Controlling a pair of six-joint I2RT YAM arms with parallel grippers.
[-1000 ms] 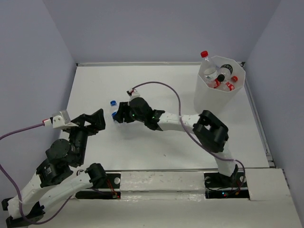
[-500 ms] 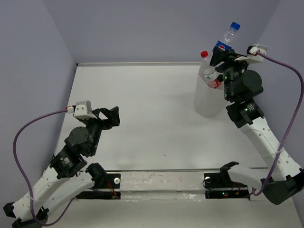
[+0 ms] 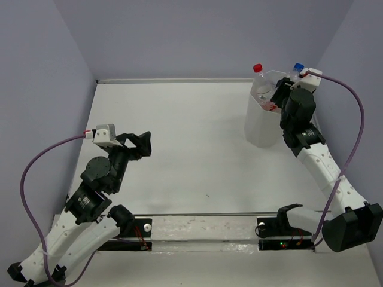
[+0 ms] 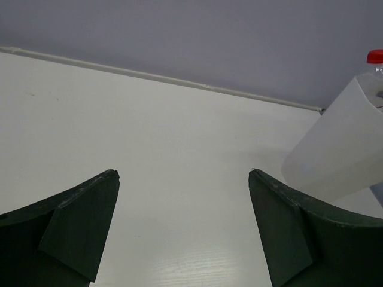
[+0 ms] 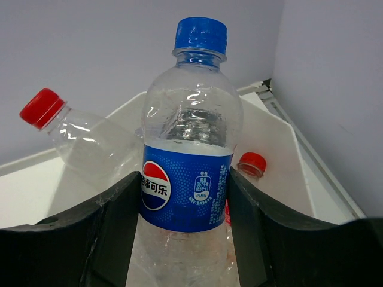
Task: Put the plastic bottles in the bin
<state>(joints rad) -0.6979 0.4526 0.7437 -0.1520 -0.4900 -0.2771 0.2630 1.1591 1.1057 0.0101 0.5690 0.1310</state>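
Observation:
My right gripper [image 3: 286, 91] is shut on a clear bottle with a blue cap and blue label [image 5: 187, 149] and holds it upright over the translucent white bin [image 3: 258, 122] at the back right. In the right wrist view a bottle with a red cap [image 5: 75, 140] leans on the bin's left wall [image 5: 281, 137], and another red-capped bottle [image 5: 251, 164] lies inside behind the held one. The leaning bottle's red cap [image 3: 258, 67] sticks above the rim. My left gripper [image 3: 143, 145] is open and empty over the table at the left; its fingers [image 4: 78, 221] frame bare table.
The white table [image 3: 191, 137] is walled by grey panels at the back and sides. The bin also shows in the left wrist view [image 4: 338, 155] at the right edge. A purple cable [image 3: 353, 143] loops beside the right arm.
My right gripper carried the blue-capped bottle from the table's left part to above the bin, then lowered it toward the bin's opening. My left arm shifted slightly right.

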